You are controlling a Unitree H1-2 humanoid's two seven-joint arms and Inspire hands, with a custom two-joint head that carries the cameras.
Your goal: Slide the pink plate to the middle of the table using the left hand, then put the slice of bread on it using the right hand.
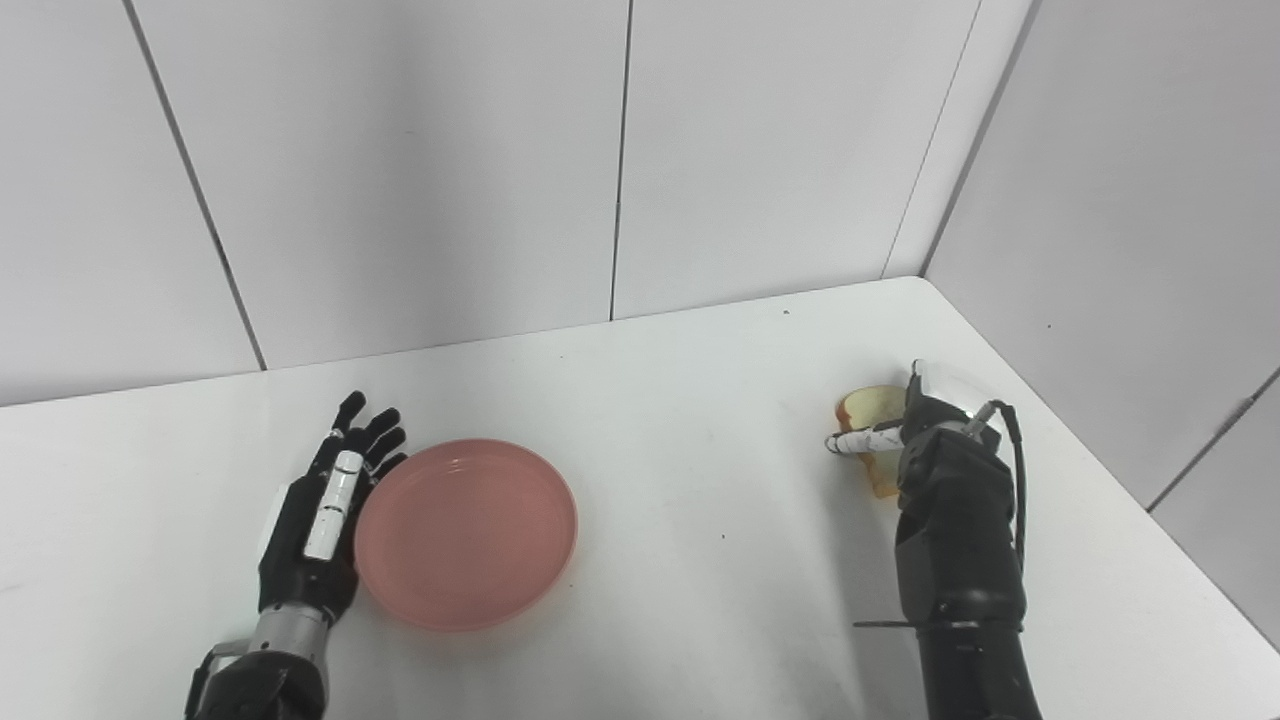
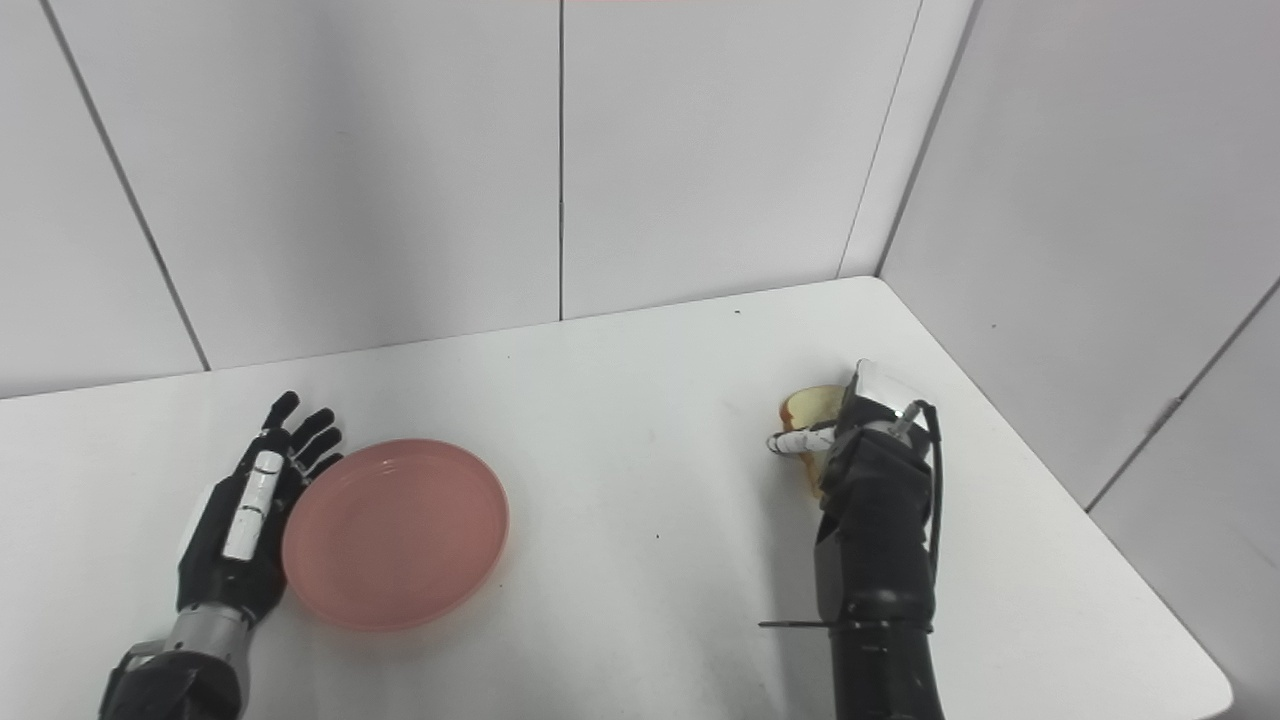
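Both hands sit ready: your left hand [image 1: 318, 510], fingers spread, touches pink plate [image 1: 466, 533] from its left; push right toward table [image 1: 700, 420] middle. Right hand [image 1: 925, 430] over bread [image 1: 868, 412], grip unclear.

A pink plate [image 1: 466, 534] of smooth, glossy plastic with a faint sheen sits on a matt white table [image 1: 680, 430] marked by small dark specks. Touching the plate's left rim, the left hand [image 1: 325, 510] looks like matt black plastic with a glossy white strip, on a brushed metal wrist. Well to the right of the plate, the right hand [image 2: 868, 445] is matt black with a shiny metallic back, over a slice of bread [image 2: 806, 408] with a browned, porous crust.
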